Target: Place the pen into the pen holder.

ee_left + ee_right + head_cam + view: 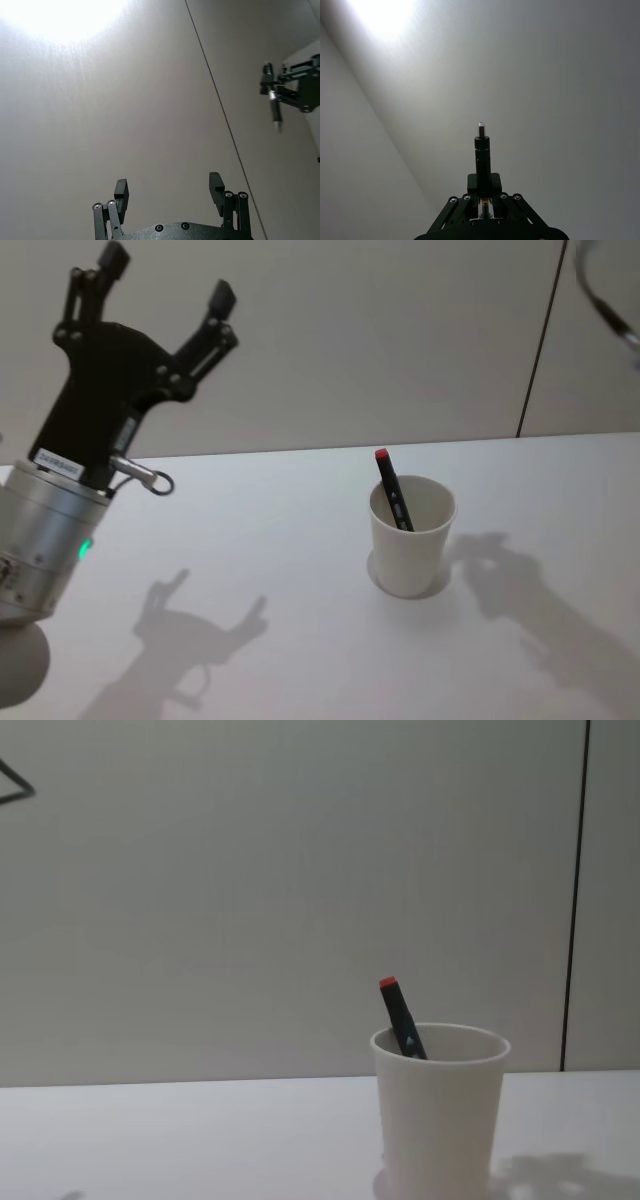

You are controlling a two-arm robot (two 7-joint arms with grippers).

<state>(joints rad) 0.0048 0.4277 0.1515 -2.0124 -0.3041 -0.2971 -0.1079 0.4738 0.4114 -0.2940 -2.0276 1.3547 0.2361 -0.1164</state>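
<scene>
The pen holder is a white paper cup standing upright on the white table, also in the chest view. A black pen with a red end leans inside it. My left gripper is raised high at the left, well away from the cup, open and empty. My right gripper is raised off to the right and shut on a second dark pen with a clear tip. From the left wrist it shows far off.
A plain grey wall with one dark vertical seam stands behind the table. Both grippers cast shadows on the tabletop to either side of the cup.
</scene>
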